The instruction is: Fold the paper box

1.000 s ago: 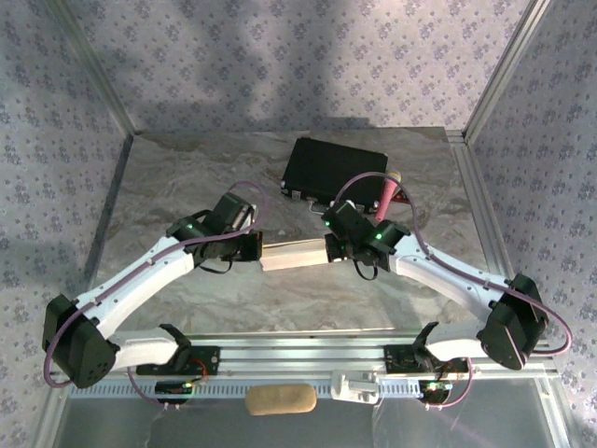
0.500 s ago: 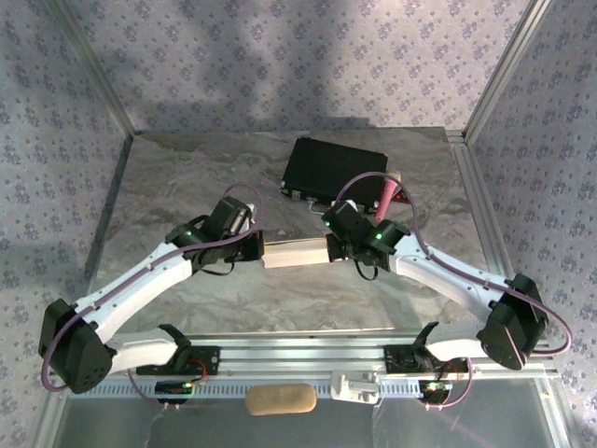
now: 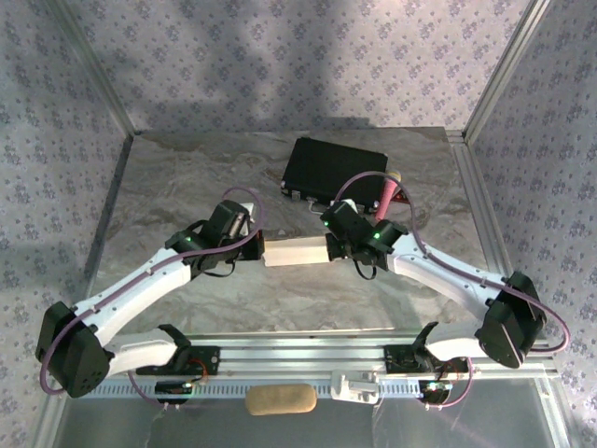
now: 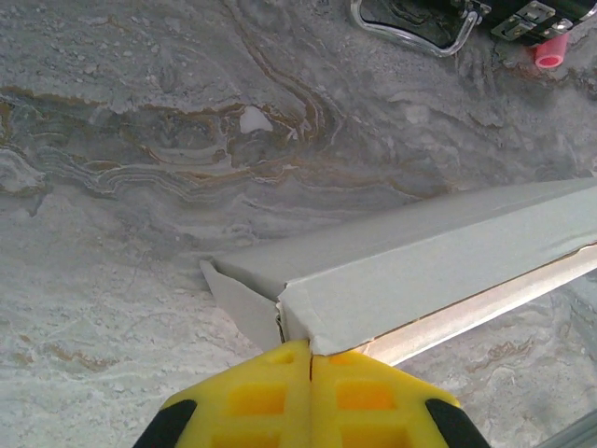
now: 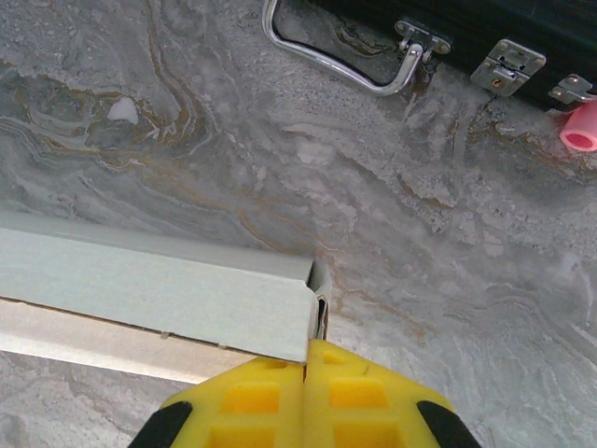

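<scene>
The cream, thin-cardboard paper box [image 3: 294, 251], a long shallow rectangle, is held up in the air over the middle of the grey marbled table surface [image 3: 168, 177], slightly closer to the near edge. The left gripper [image 3: 256, 250] is clamped tight on the box's left end. The right gripper [image 3: 331, 247] pinches the right end flap.

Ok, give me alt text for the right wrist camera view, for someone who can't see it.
The right arm's yellow pincer pinches the end of a long white cardboard box running off to the left over a grey marbled tabletop. Along the top lies a black hard case with a silver metal handle, a pink tube end beside it.
</scene>
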Robot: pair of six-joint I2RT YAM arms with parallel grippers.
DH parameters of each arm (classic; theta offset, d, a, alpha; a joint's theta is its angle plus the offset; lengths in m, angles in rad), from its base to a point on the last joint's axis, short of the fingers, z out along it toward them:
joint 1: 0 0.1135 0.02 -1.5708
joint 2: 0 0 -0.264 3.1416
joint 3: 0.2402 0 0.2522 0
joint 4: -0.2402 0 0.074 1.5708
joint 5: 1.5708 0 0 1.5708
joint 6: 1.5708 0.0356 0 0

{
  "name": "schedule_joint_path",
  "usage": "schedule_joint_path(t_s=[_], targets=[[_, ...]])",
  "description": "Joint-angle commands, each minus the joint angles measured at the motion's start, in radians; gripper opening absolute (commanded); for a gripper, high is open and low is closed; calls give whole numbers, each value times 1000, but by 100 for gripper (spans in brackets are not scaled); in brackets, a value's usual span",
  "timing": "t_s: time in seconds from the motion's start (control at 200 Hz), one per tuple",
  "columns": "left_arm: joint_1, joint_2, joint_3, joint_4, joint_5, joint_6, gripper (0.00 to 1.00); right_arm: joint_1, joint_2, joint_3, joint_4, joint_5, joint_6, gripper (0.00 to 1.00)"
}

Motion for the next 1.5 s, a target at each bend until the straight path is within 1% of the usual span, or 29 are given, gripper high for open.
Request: schedule_joint_path(t_s=[0.0,0.1,0.325,0.455,0.565,0.705,0.795,0.849,0.919,1.009,1.079,1.119,1.234,1.349,1.429,1.494], targets=[[2,44,-34,-59,-24,38,0,0,32,1,0,-31,-27,0],[4,60,-40,-65,-52,52,0,-8,41,0,5,-26,-40,0],[6,96,-72,-34,-65,52,0,-16,50,-15,9,-14,-37,0],[6,104,-75,-28,-70,49,0,-15,26,-6,-6,-16,-17,0],[6,104,-73,-31,-73,51,0,-11,-40,-4,-3,-48,11,14],[5,101,-65,-36,-71,53,0,-4,-117,-7,-5,-89,68,30],[3,101,-62,-37,-69,53,0,-4,-161,-13,-13,-85,115,33],[0,102,-59,-36,-66,53,0,-6,-195,-28,0,-85,182,36],[-4,104,-56,-37,-67,53,0,-11,-241,-54,24,-71,282,43],[-7,104,-56,-40,-70,51,0,-31,-292,-91,27,-55,498,54],[-9,104,-56,-39,-74,50,0,-56,-318,-141,144,-89,643,62],[-9,105,-56,-38,-74,50,0,-64,-327,-165,185,-104,738,65],[-13,108,-56,-38,-76,48,0,-87,-333,-215,254,-145,997,69],[-16,106,-55,-39,-78,47,0,-100,-330,-278,361,-189,1171,71],[-18,107,-53,-39,-78,49,0,-108,-325,-314,423,-196,1223,73],[-18,106,-53,-39,-77,48,0,-129,-308,-329,446,-241,1247,73]])
